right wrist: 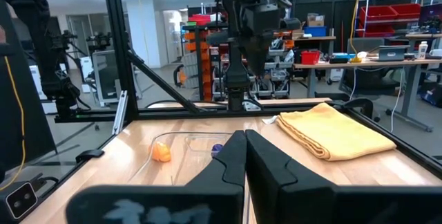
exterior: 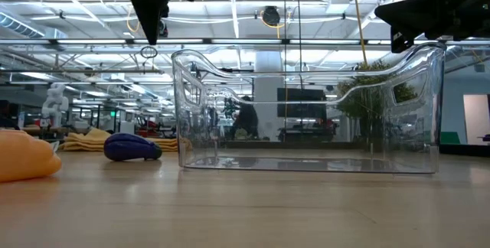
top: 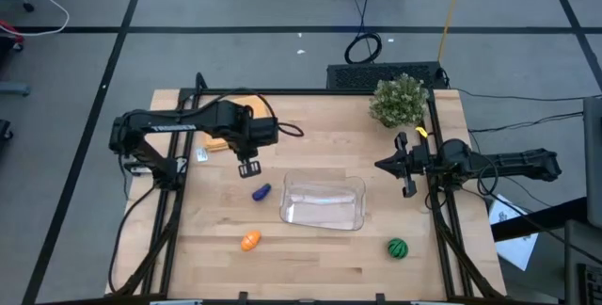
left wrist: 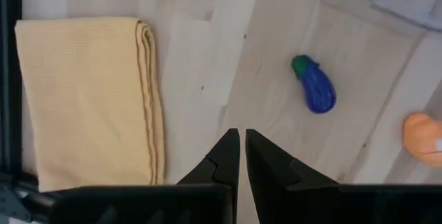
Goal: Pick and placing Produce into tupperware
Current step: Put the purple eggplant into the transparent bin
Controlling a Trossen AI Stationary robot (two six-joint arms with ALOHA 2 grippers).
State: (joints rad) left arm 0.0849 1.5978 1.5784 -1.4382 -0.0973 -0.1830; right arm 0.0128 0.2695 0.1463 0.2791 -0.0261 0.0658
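The purple produce piece [top: 261, 192] [left wrist: 315, 86] [exterior: 132, 147] lies on its side on the table, left of the clear tupperware [top: 323, 200] [exterior: 306, 110]. The orange piece [top: 249, 240] [exterior: 27, 155] rests nearer the front edge. The green striped piece [top: 398, 248] sits by the front right corner. My left gripper [top: 248, 167] [left wrist: 242, 144] hangs shut above the table, just behind the purple piece. My right gripper [top: 408, 188] [right wrist: 244, 148] waits shut and raised at the tupperware's right side.
A folded orange-yellow cloth [left wrist: 90, 99] [right wrist: 335, 133] lies on the table's far left part under the left arm. A bushy green plant [top: 399, 101] stands at the far right corner. Bare wood shows in front of the tupperware.
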